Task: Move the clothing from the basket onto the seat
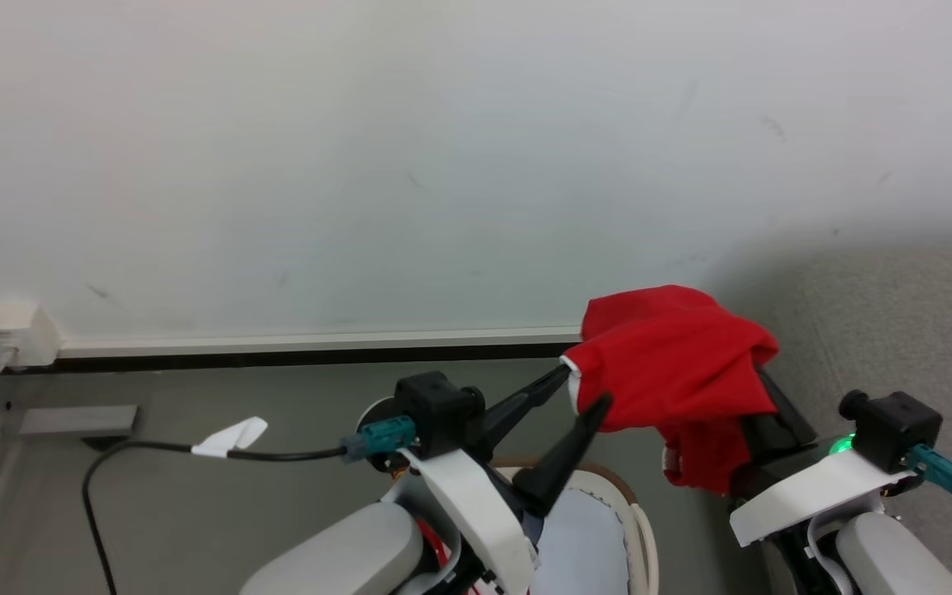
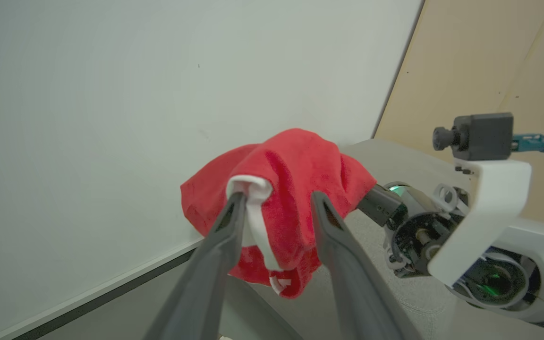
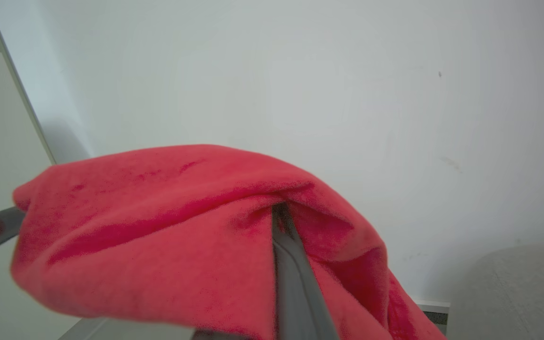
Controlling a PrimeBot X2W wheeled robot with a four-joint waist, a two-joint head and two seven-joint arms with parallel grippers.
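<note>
While the clothing (image 1: pixel 674 355) drapes over my right gripper (image 1: pixel 776 417), whose grip I cannot tell, my left gripper (image 1: pixel 585 387) gapes open at its white trim.

The floor (image 1: pixel 220 512) is dull grey-green. On it stands the basket (image 1: pixel 648 537), with the grey seat (image 1: pixel 897 330) just to its right.

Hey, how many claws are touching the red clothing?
2. The left claw straddles the white-trimmed edge of the clothing, open; the right claw sits under the draped fabric, its grip hidden.
</note>
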